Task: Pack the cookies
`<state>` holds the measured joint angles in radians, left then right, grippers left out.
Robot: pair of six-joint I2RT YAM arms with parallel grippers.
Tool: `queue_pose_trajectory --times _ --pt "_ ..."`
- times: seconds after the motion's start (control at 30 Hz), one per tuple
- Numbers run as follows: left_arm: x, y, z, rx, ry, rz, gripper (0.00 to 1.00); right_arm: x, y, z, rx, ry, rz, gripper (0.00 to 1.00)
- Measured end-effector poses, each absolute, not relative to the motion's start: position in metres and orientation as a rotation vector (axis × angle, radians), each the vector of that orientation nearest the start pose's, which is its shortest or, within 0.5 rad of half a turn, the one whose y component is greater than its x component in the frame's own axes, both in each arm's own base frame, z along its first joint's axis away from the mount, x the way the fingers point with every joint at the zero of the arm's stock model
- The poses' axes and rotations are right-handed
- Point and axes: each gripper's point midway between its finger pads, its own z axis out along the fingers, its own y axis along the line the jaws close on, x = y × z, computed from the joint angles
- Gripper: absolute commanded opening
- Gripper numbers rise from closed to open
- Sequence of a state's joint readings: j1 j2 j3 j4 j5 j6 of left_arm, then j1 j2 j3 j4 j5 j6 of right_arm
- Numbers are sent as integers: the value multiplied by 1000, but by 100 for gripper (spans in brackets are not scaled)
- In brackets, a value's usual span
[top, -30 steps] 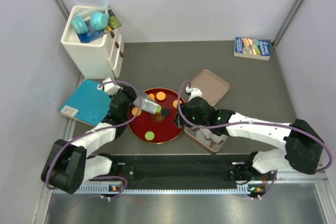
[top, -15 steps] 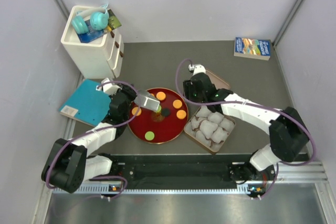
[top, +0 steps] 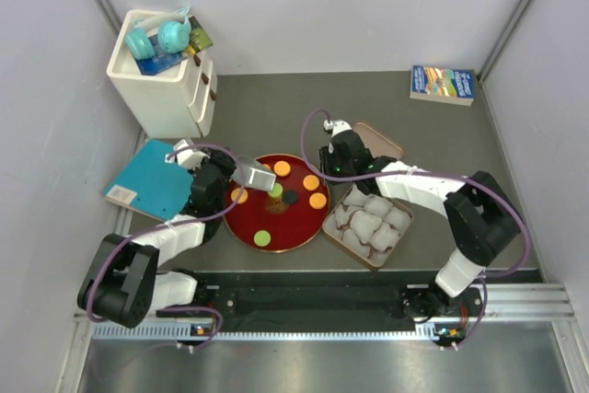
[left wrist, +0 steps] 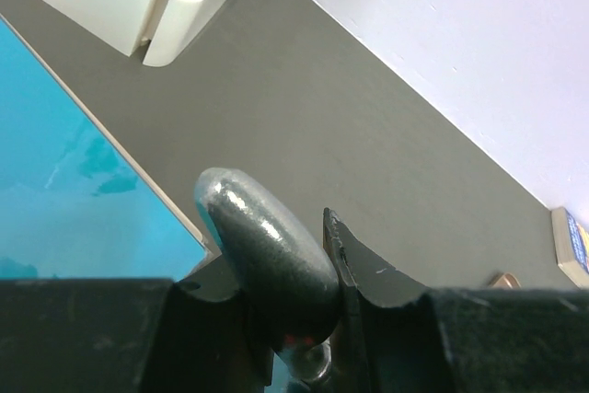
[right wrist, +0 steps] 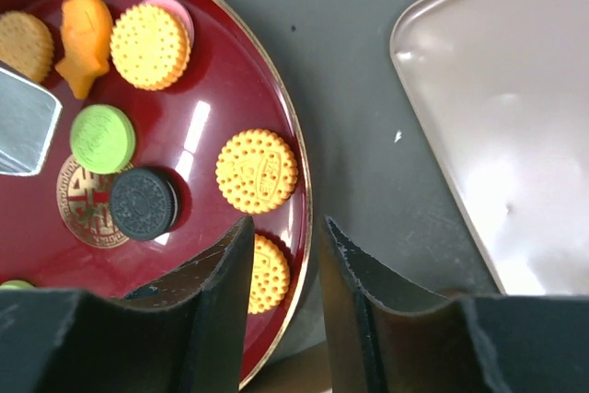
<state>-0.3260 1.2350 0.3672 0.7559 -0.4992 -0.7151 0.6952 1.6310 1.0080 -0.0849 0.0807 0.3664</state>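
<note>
The cookies lie on a dark-red round plate (top: pixel 241 220): orange ones (top: pixel 311 182), two green ones (top: pixel 276 190) and a black one (top: pixel 289 197). The right wrist view shows an orange cookie (right wrist: pixel 257 170), two green ones (right wrist: pixel 103 138) and a black one (right wrist: pixel 144 202). My right gripper (top: pixel 333 165) (right wrist: pixel 283 236) hovers over the plate's right rim (right wrist: pixel 304 192), jaws a narrow gap apart and holding nothing. Another orange cookie (right wrist: pixel 270 273) shows between its fingers. My left gripper (top: pixel 235 178) (left wrist: pixel 276 246) is shut on a metal spatula's handle (left wrist: pixel 267 236), with the blade (top: pixel 257 175) over the plate.
A box of white crinkled paper cups (top: pixel 373 223) sits right of the plate, its lid (top: pixel 375 147) (right wrist: pixel 497 135) behind it. A blue book (top: pixel 152 179) (left wrist: pixel 74 190) and a white drawer unit (top: pixel 161 80) stand at the left. Another book (top: pixel 443 84) lies far right.
My right arm swung from over the cup box to the plate's far right rim, and its jaws narrowed. The left gripper and spatula shifted only slightly.
</note>
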Motion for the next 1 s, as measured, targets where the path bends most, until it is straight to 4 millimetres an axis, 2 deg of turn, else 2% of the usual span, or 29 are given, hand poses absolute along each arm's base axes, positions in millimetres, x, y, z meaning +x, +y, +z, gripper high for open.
queue_pose_trajectory --times 0.2,0.43,0.7,1.0 --pt "373 -57 155 -698 1529 -353 0 330 283 62 -363 2355 463 32" --pt "374 -52 151 -709 1524 -340 0 333 285 47 -352 2375 473 26" --pt "377 -52 148 -710 1526 -339 0 331 285 38 -346 2389 483 20" --pt "380 -54 133 -706 1557 -323 0 332 282 36 -336 2393 480 7"
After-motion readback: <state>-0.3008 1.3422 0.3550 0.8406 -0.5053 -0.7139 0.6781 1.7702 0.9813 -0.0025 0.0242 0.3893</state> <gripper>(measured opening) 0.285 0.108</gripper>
